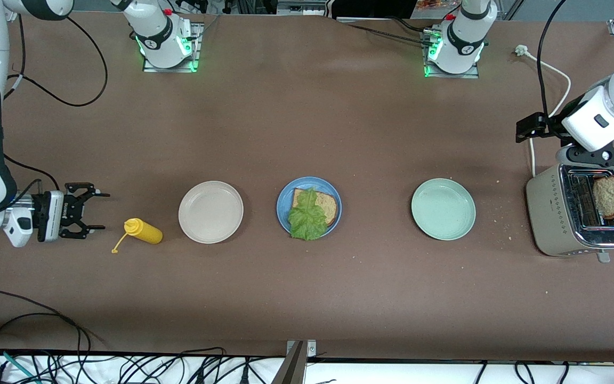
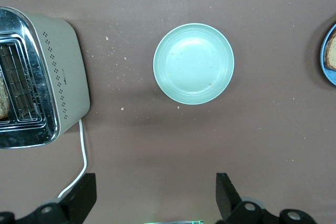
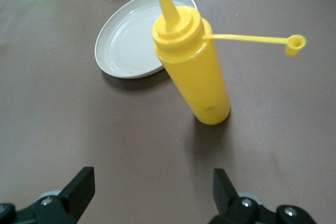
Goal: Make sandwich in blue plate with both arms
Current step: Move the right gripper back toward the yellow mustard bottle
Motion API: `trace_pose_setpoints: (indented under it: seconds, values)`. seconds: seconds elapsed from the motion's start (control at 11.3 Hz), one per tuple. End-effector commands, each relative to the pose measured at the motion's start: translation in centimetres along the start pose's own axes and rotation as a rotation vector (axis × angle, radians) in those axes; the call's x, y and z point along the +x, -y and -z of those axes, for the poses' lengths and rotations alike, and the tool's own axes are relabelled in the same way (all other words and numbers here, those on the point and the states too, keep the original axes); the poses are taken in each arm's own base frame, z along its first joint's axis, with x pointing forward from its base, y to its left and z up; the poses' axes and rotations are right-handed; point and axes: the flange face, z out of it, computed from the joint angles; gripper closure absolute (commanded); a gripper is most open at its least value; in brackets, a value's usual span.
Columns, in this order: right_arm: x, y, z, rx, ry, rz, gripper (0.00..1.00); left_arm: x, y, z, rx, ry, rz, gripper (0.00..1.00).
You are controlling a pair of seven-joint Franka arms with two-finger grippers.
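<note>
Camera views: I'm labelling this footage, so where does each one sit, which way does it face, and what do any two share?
Front view: high across the table, facing both bases; shows both arms, blue plate, toaster.
Left wrist view: on the left arm, looking down at the mint plate; open left pincer shows.
Right wrist view: on the right arm, facing the bottle and white plate; open right pincer shows.
Shared: both wrist views catch the blue plate's edge.

Brown table [image 1: 307, 298] evenly lit; black cables [image 1: 30, 352] along edge.
</note>
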Motion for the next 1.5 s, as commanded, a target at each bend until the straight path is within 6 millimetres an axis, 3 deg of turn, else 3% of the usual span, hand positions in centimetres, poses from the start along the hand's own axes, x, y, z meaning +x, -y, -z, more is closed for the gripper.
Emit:
trace_pose_setpoints:
  seconds: [0.0, 0.18, 0.35, 0.8, 1.24, 1.42]
  values:
    - [-2.2, -1.7, -3.0, 0.006, -0.13, 0.102, 0.0, -0.2, -0.1, 0.7, -0.004, -0.01, -0.011, 0.0]
    - [-3.0, -2.2, -5.0, 0.006, -0.184, 0.145, 0.0, -0.2, 0.0, 0.8, -0.004, -0.013, -0.009, 0.0]
    - [-4.4, -2.6, -8.3, 0.037, -0.244, 0.157, 0.0, -0.2, -0.1, 0.8, -0.004, -0.011, -0.011, 0.0]
    - [-3.3, -3.1, -12.1, 0.041, -0.335, 0.196, 0.0, -0.2, 0.0, 0.8, -0.004, -0.011, -0.009, 0.0]
    - [-3.0, -3.3, -12.0, 0.029, -0.334, 0.213, 0.0, -0.2, -0.2, 0.8, -0.005, -0.011, -0.008, 0.0]
    - [-2.5, -4.6, -11.3, -0.003, -0.326, 0.25, 0.0, -0.2, -0.1, 0.8, -0.004, -0.011, -0.009, 0.0]
